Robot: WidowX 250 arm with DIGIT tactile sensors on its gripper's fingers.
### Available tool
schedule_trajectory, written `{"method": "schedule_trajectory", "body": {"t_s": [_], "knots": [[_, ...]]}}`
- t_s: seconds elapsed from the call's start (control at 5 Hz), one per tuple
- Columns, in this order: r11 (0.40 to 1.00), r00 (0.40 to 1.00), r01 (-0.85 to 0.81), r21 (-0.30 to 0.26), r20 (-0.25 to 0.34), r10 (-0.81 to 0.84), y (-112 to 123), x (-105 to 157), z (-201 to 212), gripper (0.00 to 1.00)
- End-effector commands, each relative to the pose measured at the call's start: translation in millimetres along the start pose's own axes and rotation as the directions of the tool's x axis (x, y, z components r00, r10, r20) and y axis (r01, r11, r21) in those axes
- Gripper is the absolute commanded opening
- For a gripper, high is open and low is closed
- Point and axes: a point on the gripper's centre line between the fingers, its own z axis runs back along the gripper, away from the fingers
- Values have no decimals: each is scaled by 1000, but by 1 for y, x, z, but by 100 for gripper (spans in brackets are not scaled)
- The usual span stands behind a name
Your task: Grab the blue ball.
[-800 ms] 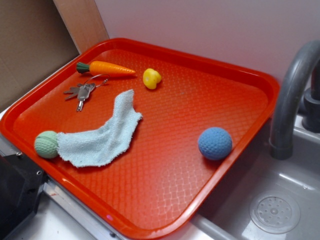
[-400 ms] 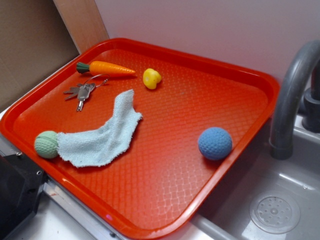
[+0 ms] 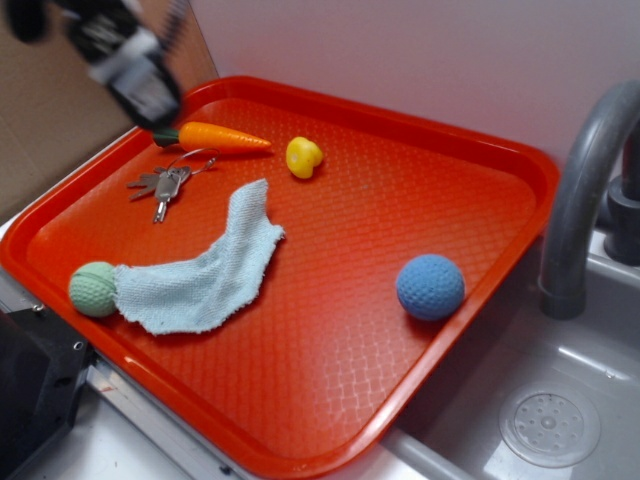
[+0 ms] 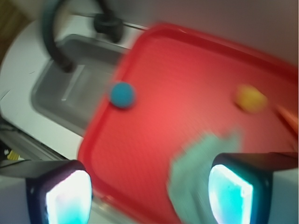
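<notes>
Blue ball [image 3: 430, 287] sits where it did, on the red tray [image 3: 520, 160] near the edge by the sink [image 3: 560, 400]; the claw [image 4: 149, 193], absent a moment ago, now shows blurred above the tray's far-left corner near the carrot [image 3: 215, 136], fingers wide apart, holding nothing; no legible writing.

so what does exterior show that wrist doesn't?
Only exterior: the keys, the green ball, the sink drain. Only wrist: the pincer fingers spread apart with nothing between them, though blurred. Both: red tray, blue ball near the tray's sink-side edge, cloth, yellow toy, carrot, faucet.
</notes>
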Motion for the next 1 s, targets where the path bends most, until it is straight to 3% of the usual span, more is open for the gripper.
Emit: {"method": "schedule_trajectory", "body": {"t_s": [0.0, 0.4, 0.6, 0.8], "knots": [[970, 971, 239, -36, -3, -239, -37, 4, -6, 100], [970, 971, 239, -36, -3, -239, -37, 4, -6, 100], [953, 953, 302, -33, 23, -301, -30, 26, -42, 100], [953, 954, 300, -29, -8, -301, -23, 39, -69, 100]]}}
